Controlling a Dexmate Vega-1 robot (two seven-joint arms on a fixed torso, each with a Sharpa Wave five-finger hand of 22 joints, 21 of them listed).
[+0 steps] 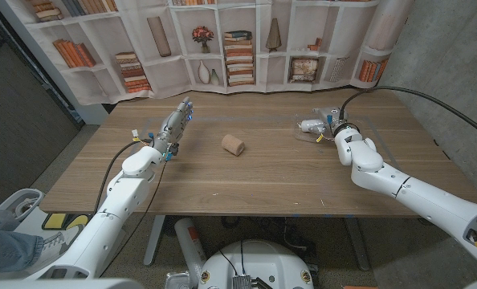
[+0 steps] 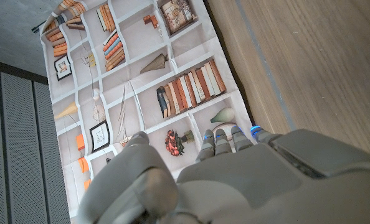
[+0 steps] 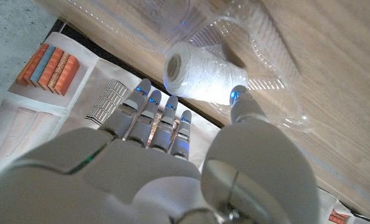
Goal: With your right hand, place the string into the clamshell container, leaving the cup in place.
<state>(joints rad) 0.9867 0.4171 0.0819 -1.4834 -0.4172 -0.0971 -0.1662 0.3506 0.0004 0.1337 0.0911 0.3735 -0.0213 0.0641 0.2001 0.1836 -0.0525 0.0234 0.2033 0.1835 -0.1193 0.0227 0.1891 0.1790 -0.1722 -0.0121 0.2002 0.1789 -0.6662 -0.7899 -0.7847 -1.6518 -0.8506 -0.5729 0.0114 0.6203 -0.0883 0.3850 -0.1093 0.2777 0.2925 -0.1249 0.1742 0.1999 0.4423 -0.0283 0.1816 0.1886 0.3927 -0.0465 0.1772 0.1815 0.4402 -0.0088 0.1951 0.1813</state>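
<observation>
The right hand [image 3: 172,162] hovers open by the string spool [image 3: 194,78] in the clamshell container [image 3: 266,68] — withdrawing carelessly could drag it out.

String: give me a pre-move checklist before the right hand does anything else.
1. String inside the container: ok, the white spool lies in the clear shell.
2. Right hand free of the string: cannot tell; the thumb tip sits right at the spool.
3. Container lid: cannot tell, the clear plastic is hard to read.
4. Cup left in place: ok, it lies on its side mid-table, apart from both hands.
5. Left hand out of the way: ok, it holds nothing, far from the container.
</observation>
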